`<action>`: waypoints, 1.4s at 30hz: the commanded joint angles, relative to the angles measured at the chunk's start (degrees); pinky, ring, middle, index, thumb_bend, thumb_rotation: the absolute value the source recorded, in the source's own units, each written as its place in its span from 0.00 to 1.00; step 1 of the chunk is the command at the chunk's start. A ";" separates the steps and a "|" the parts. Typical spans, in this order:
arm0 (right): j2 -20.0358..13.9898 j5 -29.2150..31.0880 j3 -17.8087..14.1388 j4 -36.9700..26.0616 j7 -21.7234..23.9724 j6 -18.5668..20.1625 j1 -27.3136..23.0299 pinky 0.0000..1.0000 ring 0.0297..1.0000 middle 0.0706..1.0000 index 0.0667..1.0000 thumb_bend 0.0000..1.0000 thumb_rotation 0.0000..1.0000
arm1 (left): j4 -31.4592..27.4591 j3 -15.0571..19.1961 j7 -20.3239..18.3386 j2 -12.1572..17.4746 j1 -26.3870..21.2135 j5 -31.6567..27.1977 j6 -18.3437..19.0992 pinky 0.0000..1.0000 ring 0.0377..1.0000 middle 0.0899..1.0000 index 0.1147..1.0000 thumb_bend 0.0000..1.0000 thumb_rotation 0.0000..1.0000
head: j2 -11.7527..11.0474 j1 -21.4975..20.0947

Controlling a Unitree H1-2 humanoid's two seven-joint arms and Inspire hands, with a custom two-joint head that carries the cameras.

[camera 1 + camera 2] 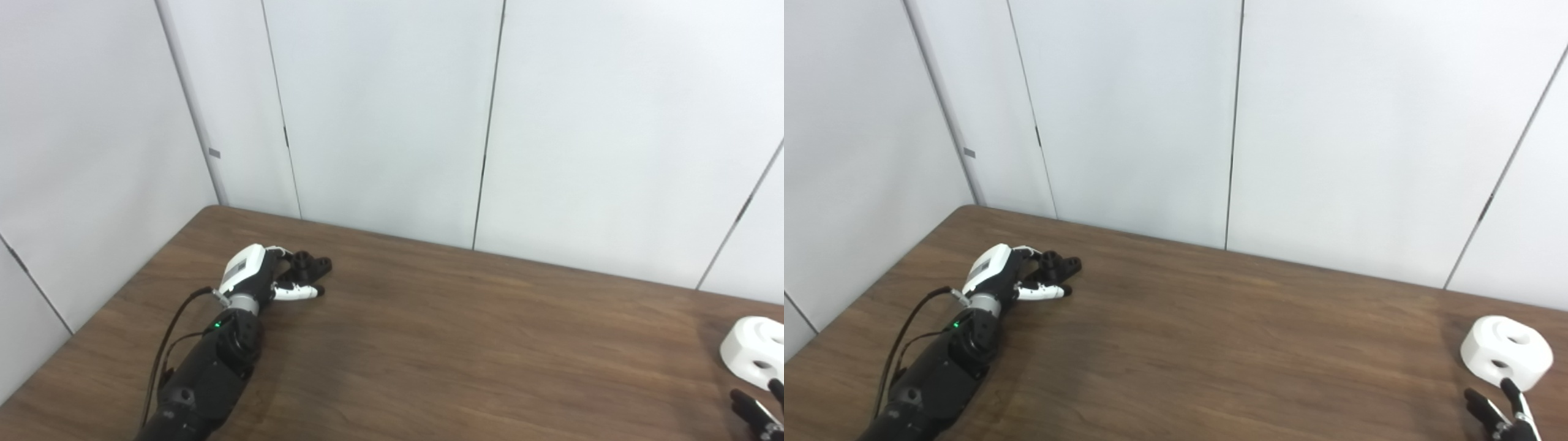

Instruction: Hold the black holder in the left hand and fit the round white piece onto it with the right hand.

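Note:
The black holder (311, 264) lies on the brown table (459, 343) at the far left. My left hand (260, 278) rests on the table just to the left of it, its dark fingers reaching to the holder's upper side. The white thumb (298, 293) is stretched out straight just below the holder, apart from it. The round white piece (1507, 351), with a hole in its top and another in its side, sits at the table's right edge. Only the spread fingertips of my right hand (1497, 411) show at the bottom right corner, just in front of the white piece and holding nothing.
White wall panels (392, 122) close off the table's back and left sides. A black cable (165, 343) loops off my left forearm. Bare wood lies between the two hands.

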 commanded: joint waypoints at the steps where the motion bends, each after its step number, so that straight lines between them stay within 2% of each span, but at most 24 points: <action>1: 0.29 -0.19 0.44 0.65 -0.14 1.05 2.09 1.00 0.91 0.87 1.00 0.58 1.00 | 0.48 -0.25 1.31 2.15 -0.89 1.42 -0.61 0.98 0.96 0.89 0.64 0.92 0.23 | 0.40 0.16; 9: 0.47 -0.12 0.35 -0.13 -0.69 2.29 2.17 1.00 0.91 0.86 1.00 0.59 1.00 | 1.32 0.55 1.52 1.67 -1.23 0.11 -0.78 0.98 0.95 0.88 0.56 0.89 0.16 | 0.40 0.16; 12: 0.32 -0.34 0.43 -0.52 -0.81 2.43 2.24 0.99 0.91 0.87 1.00 0.59 1.00 | 1.18 1.27 1.65 1.40 -1.21 -0.61 -0.90 0.93 0.95 0.86 0.51 0.86 0.11 | 0.85 0.20; 13: 0.28 -0.41 0.47 -0.58 -0.85 2.47 2.26 0.99 0.91 0.86 1.00 0.59 1.00 | 1.13 1.42 1.67 1.29 -1.21 -0.75 -0.79 0.91 0.95 0.86 0.46 0.66 0.08 | 0.85 0.20; 14: 0.28 -0.35 0.49 -0.68 -0.87 2.58 2.27 0.99 0.91 0.87 1.00 0.59 1.00 | 1.15 1.49 1.73 1.21 -1.22 -0.80 -0.74 0.90 0.95 0.85 0.44 0.60 0.07 | 0.85 0.20; 17: 0.30 0.00 0.45 -1.05 -0.94 2.76 2.38 0.99 0.90 0.86 1.00 0.58 1.00 | 1.57 1.99 2.77 0.78 -1.19 -1.16 -1.41 0.85 0.93 0.81 0.42 0.53 0.06 | 1.08 0.20; 23: 0.13 0.52 0.42 -0.60 -0.90 2.35 2.30 0.97 0.90 0.87 1.00 0.59 1.00 | 2.55 2.37 4.53 0.35 -1.18 -1.56 -2.67 0.78 0.90 0.78 0.42 0.52 0.04 | 1.23 0.29; 32: 0.03 0.77 0.47 -0.78 -0.90 2.41 2.30 0.96 0.90 0.86 1.00 0.59 1.00 | 3.24 1.76 5.58 0.45 -1.17 -1.17 -3.61 0.77 0.87 0.76 0.42 0.52 0.04 | 1.50 -0.08; 35: 0.13 0.71 0.44 -0.88 -1.11 2.50 2.32 0.96 0.89 0.86 0.99 0.59 1.00 | 1.60 2.42 4.70 0.04 -0.57 -2.57 -3.53 0.81 0.89 0.76 0.42 0.52 0.04 | 1.73 -0.51; 38: 0.29 1.18 0.57 -1.19 -0.92 2.51 2.36 0.96 0.90 0.86 1.00 0.58 1.00 | -1.42 3.17 2.42 -0.55 0.35 -4.37 -1.92 0.85 0.92 0.78 0.42 0.52 0.04 | 2.03 -1.33; 42: 0.47 0.28 1.02 -1.56 -1.54 2.91 2.32 0.95 0.89 0.86 0.99 0.58 1.00 | -6.61 2.52 -0.26 -1.02 2.00 -4.76 -0.59 0.82 0.90 0.79 0.42 0.52 0.04 | 2.42 -2.30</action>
